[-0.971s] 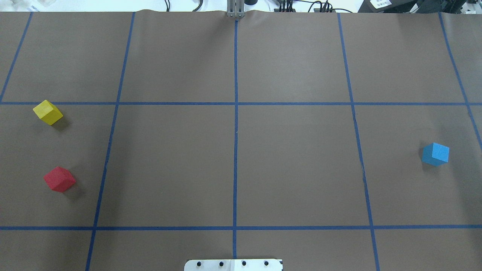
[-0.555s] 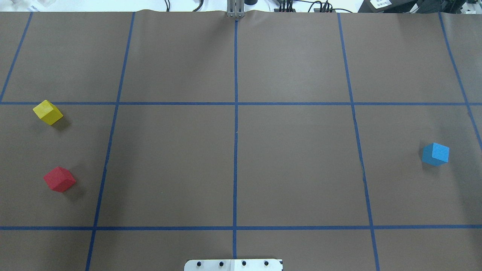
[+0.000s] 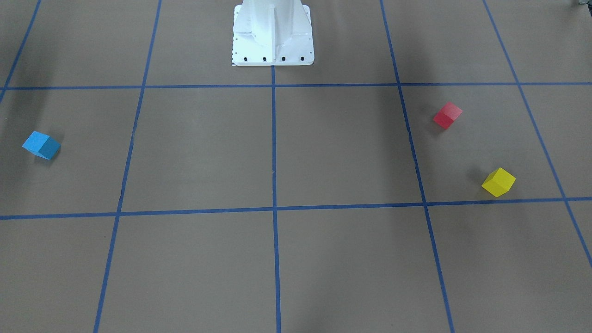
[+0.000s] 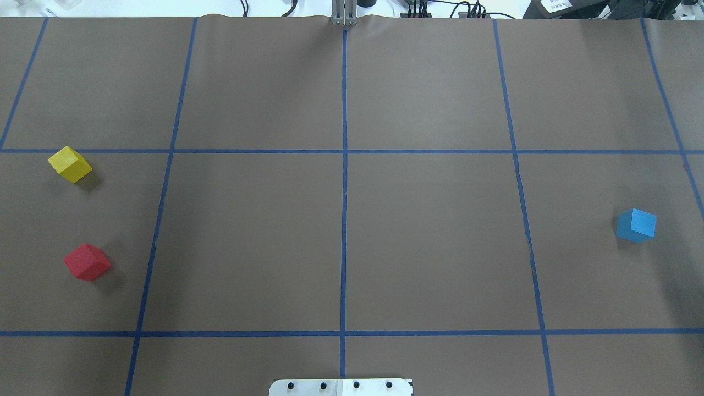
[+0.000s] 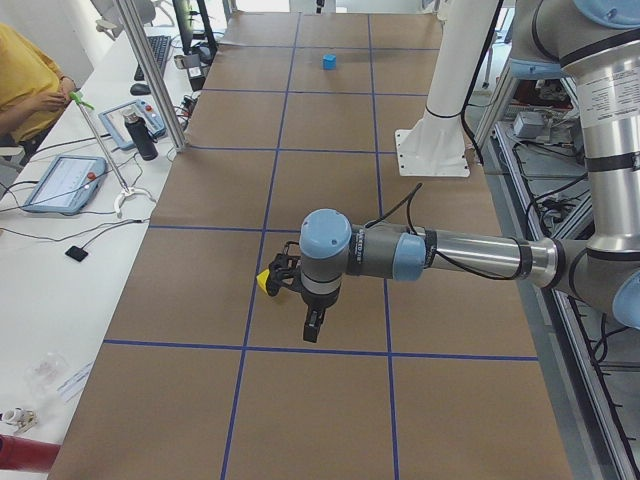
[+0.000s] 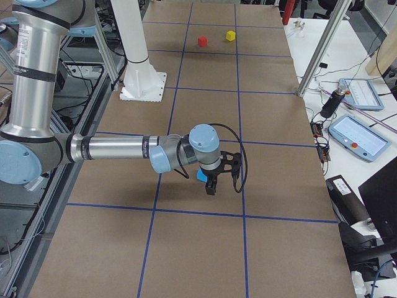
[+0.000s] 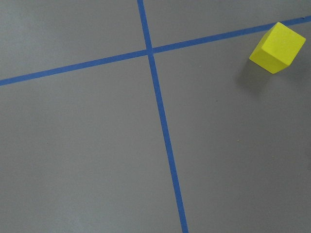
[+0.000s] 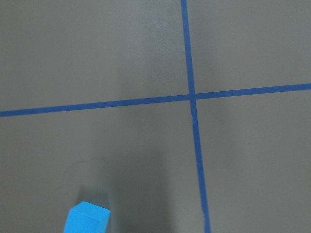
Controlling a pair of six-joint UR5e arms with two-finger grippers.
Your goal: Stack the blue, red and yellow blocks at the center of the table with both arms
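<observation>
The yellow block and the red block lie apart on the table's left side. The blue block lies at the far right. The table's center holds no block. My left gripper hangs above the table beside the yellow block, which shows at the top right of the left wrist view. My right gripper hangs beside the blue block, which shows at the bottom of the right wrist view. Both grippers are open.
Blue tape lines divide the brown table cover into squares. The white robot base stands at the robot's edge of the table. Tablets, cables and metal posts line the operators' side, where a person in yellow sits.
</observation>
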